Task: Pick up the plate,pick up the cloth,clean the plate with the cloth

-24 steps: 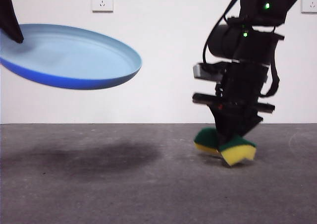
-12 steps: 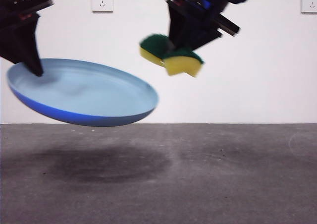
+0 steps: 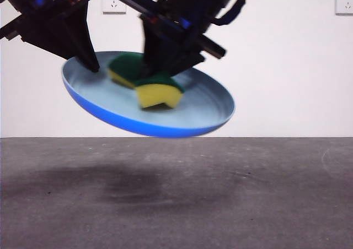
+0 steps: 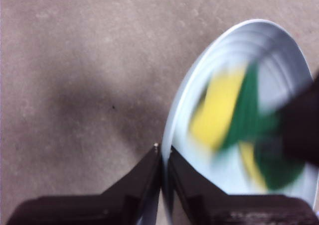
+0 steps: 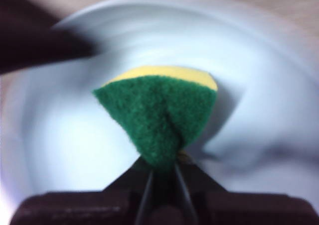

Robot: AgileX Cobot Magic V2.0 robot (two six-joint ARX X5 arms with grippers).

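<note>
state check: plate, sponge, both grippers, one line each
plate: held in the air above the table, tilted, gripped at its rim.
sponge: pinched and folded, yellow side pressed into the plate's inside.
left gripper: shut on the plate's rim.
right gripper: shut on the sponge, over the plate.

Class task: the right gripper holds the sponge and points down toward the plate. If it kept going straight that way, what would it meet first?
Most likely the plate: the right gripper points its sponge into the bowl. Blur hides whether they already touch.
</note>
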